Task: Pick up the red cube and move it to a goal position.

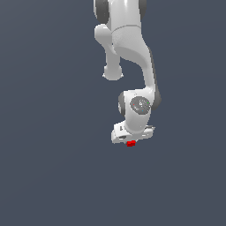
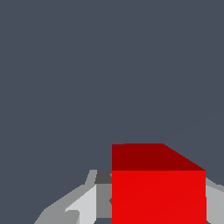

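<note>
The red cube (image 1: 131,143) is tiny and bright red, and sits right under my white gripper (image 1: 131,140) in the exterior view, mostly in view below the hand. In the wrist view the red cube (image 2: 158,192) fills the space between my grey fingers (image 2: 83,205), one finger on each side of it. The jaws stand closed against the cube's sides. The arm hangs down from above with the hand over the plain dark grey surface (image 1: 53,167). I cannot tell whether the cube touches the surface or is held just above it.
Only the white arm's links (image 1: 128,39), the red cube and the uniform dark grey ground show. No goal marker is visible in either view.
</note>
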`<state>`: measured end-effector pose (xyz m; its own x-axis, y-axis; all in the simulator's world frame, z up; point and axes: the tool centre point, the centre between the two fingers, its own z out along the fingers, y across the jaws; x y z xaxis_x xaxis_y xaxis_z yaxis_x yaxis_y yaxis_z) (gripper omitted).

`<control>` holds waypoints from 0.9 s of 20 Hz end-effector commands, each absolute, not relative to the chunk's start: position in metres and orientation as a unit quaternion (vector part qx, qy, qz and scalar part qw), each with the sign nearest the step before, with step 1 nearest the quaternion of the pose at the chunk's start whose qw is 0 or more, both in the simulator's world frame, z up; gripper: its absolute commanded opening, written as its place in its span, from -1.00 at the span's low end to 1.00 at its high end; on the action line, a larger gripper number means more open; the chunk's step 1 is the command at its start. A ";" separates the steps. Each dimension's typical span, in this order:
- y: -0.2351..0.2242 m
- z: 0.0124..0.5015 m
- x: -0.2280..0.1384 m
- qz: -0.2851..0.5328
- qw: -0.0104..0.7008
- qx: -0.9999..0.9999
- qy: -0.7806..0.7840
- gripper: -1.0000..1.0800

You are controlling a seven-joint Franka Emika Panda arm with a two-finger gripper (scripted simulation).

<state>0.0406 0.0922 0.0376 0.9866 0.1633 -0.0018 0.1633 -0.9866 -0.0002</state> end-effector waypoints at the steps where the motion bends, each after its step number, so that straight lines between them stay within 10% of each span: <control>1: 0.093 0.046 0.032 0.000 0.000 -0.997 -0.082 -1.00; 18: 0.099 0.092 -0.013 0.000 0.000 -0.997 -0.082 -1.00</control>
